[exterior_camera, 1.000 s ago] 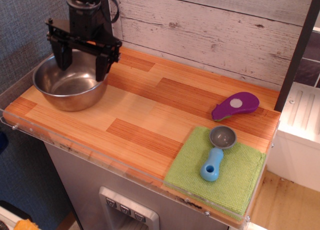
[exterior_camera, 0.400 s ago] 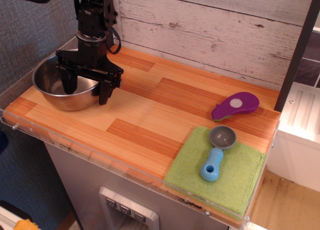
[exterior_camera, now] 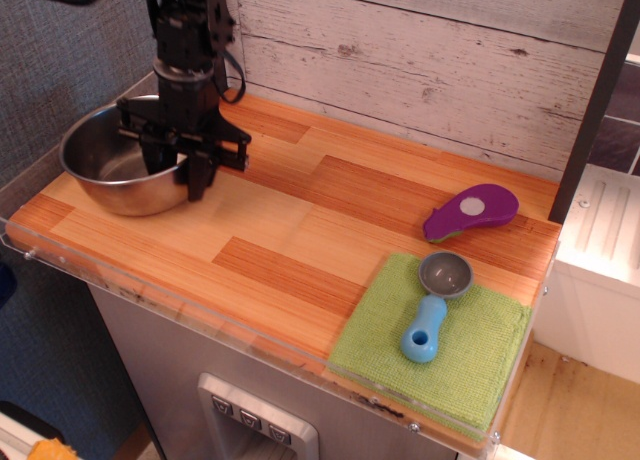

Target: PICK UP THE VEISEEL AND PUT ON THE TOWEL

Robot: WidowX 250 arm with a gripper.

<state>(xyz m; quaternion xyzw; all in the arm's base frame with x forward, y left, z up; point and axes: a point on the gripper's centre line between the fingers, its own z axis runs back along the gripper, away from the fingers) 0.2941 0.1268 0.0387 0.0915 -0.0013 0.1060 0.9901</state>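
Note:
The veiseel (exterior_camera: 100,170), a large shiny steel bowl, is at the far left of the wooden counter. My black gripper (exterior_camera: 178,178) points down over the bowl's right rim. One finger is inside the bowl and one outside, and they are closed on the rim. The bowl looks slightly raised and tilted. The towel (exterior_camera: 475,365), a lime-green square cloth, lies at the counter's front right corner, far from the gripper. A small grey scoop with a blue handle (exterior_camera: 432,315) lies on the towel.
A purple oval object (exterior_camera: 470,212) lies just behind the towel. A whitewashed plank wall (exterior_camera: 420,60) backs the counter (exterior_camera: 290,230). A clear plastic lip runs along the front and right edges. A dark post (exterior_camera: 600,90) stands at the right.
The gripper came down over the bowl's right rim and its fingers closed from wide apart onto the rim. The bowl shifted slightly left and up.

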